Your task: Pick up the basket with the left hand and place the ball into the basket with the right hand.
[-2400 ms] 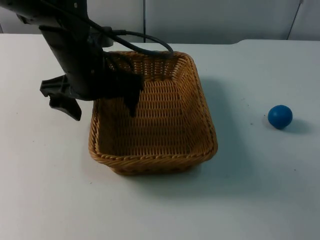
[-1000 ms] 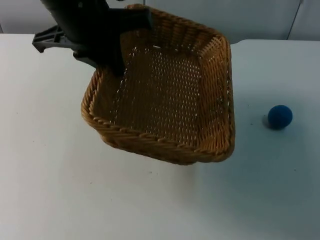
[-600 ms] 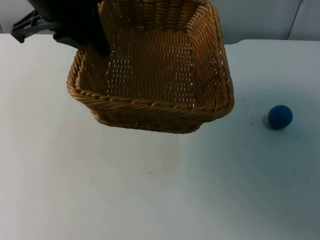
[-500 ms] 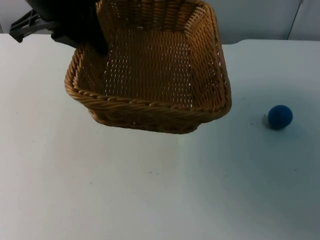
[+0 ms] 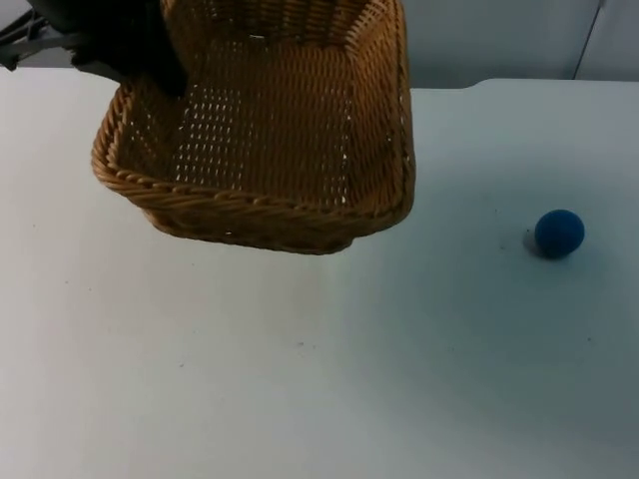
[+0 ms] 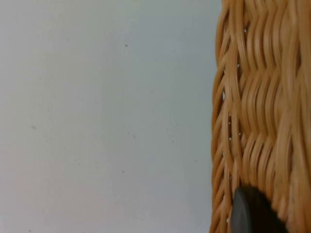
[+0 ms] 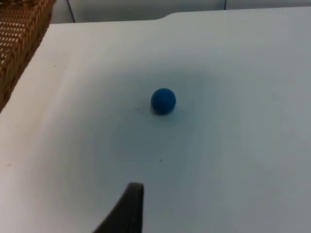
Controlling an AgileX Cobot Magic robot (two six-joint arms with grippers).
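Tan woven wicker basket (image 5: 270, 150) lifted, tilted, small blue ball (image 5: 559, 233)

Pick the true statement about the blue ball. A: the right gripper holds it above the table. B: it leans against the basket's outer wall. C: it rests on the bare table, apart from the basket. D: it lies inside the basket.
C: the blue ball sits alone on the white table, well to the side of the basket, which the left gripper holds lifted and tilted.
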